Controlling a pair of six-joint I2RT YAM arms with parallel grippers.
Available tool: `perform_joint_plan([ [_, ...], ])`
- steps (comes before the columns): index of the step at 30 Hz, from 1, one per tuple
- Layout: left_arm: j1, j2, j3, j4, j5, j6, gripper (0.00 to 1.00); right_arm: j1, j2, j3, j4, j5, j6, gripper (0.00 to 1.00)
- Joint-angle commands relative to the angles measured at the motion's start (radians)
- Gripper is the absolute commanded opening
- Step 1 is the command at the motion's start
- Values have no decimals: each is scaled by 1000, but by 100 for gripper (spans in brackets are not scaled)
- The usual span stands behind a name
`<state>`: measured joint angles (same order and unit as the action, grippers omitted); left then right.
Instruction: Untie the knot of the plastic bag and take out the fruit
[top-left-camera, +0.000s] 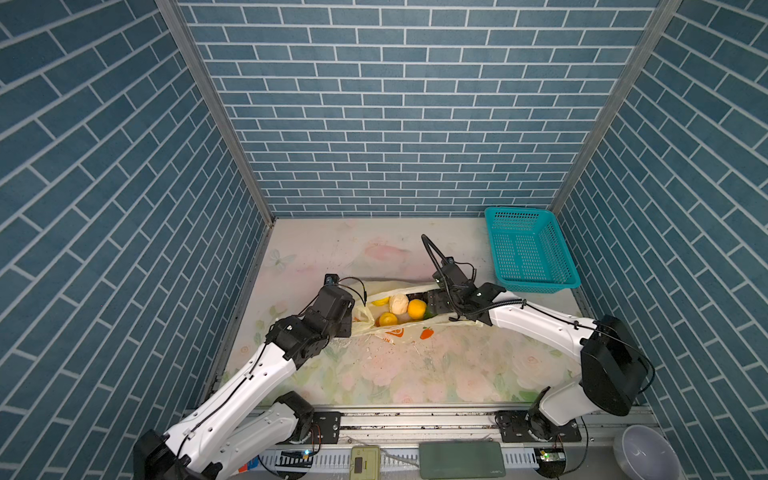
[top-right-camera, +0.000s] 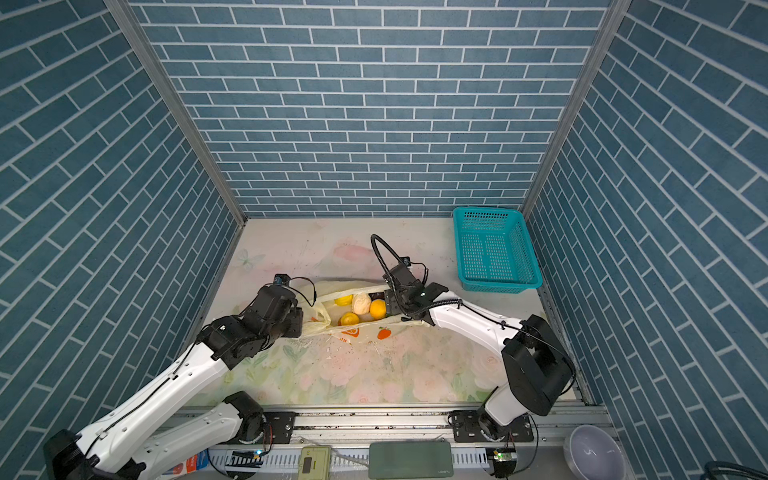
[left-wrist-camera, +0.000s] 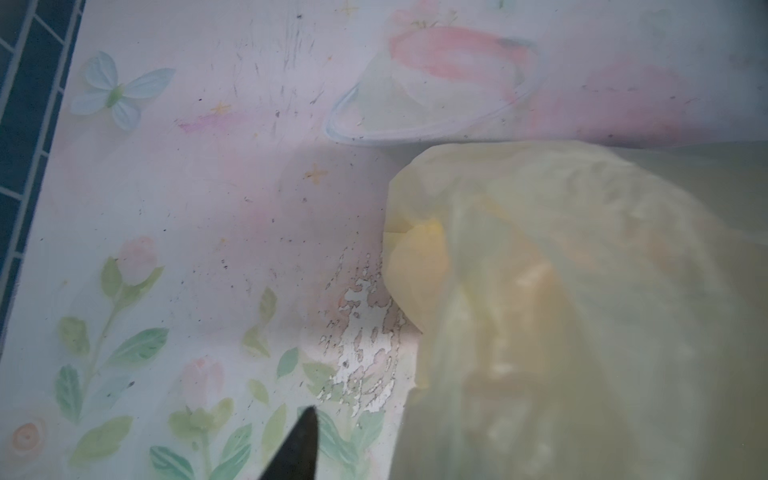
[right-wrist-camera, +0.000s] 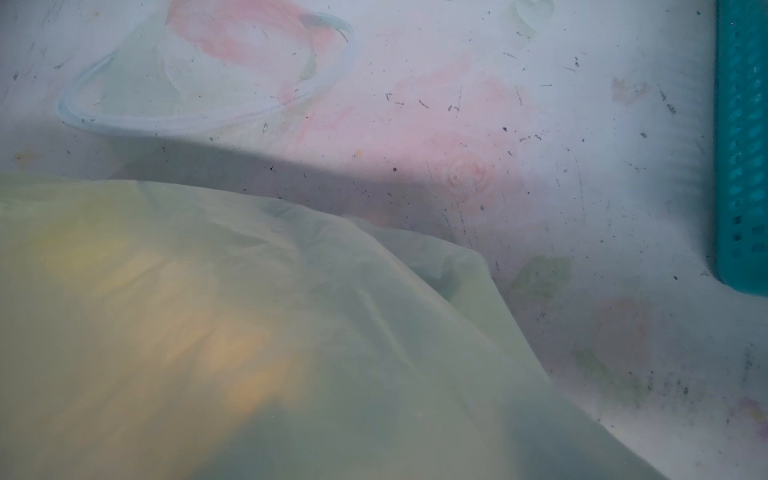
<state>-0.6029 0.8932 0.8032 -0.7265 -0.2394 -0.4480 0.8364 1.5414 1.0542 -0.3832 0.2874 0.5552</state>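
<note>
The plastic bag (top-left-camera: 400, 331) (top-right-camera: 353, 331) lies mid-table with its mouth spread wide; the knot does not show. Inside sits the fruit: a cream-white one (top-left-camera: 399, 304), an orange-yellow one (top-left-camera: 417, 308), two lemons (top-left-camera: 388, 319) (top-left-camera: 380, 301) and a dark one (top-right-camera: 377, 296). My left gripper (top-left-camera: 351, 317) is at the bag's left end, open. One dark fingertip (left-wrist-camera: 301, 440) shows over the table; bag film (left-wrist-camera: 582, 291) hides the other. My right gripper (top-left-camera: 429, 305) reaches into the bag's right end, jaws apart. Bag film (right-wrist-camera: 208, 332) hides its fingers in the right wrist view.
A teal perforated basket (top-left-camera: 530, 253) (right-wrist-camera: 742, 145) stands at the back right, close behind the right arm. The floral table (top-left-camera: 374, 374) is walled on three sides. A pale bowl (top-left-camera: 648, 453) sits off the front right corner.
</note>
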Motion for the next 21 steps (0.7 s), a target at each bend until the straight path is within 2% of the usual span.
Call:
perform_joint_plan([
  [1, -3, -22, 22, 18, 105, 73, 83, 30, 30, 65, -7, -26, -35, 82],
  [4, -3, -28, 50, 21, 162, 137, 99, 46, 42, 84, 1, -38, -44, 82],
  [5, -3, -25, 59, 25, 183, 160, 100, 51, 44, 87, 3, -39, -48, 82],
  [7, -3, 0, 76, 20, 176, 179, 100, 56, 44, 90, 8, -39, -51, 82],
  [12, 0, 92, 94, 83, 71, 227, 100, 60, 14, 62, 23, -28, -52, 82],
  [18, 56, 238, 91, 208, 92, 315, 100, 58, -23, 25, 31, -7, -48, 82],
  [20, 73, 261, 85, 270, 79, 352, 95, 58, -28, 18, 33, 4, -46, 83],
  [21, 86, 271, 89, 291, 85, 360, 88, 59, -28, 14, 33, 6, -46, 82],
])
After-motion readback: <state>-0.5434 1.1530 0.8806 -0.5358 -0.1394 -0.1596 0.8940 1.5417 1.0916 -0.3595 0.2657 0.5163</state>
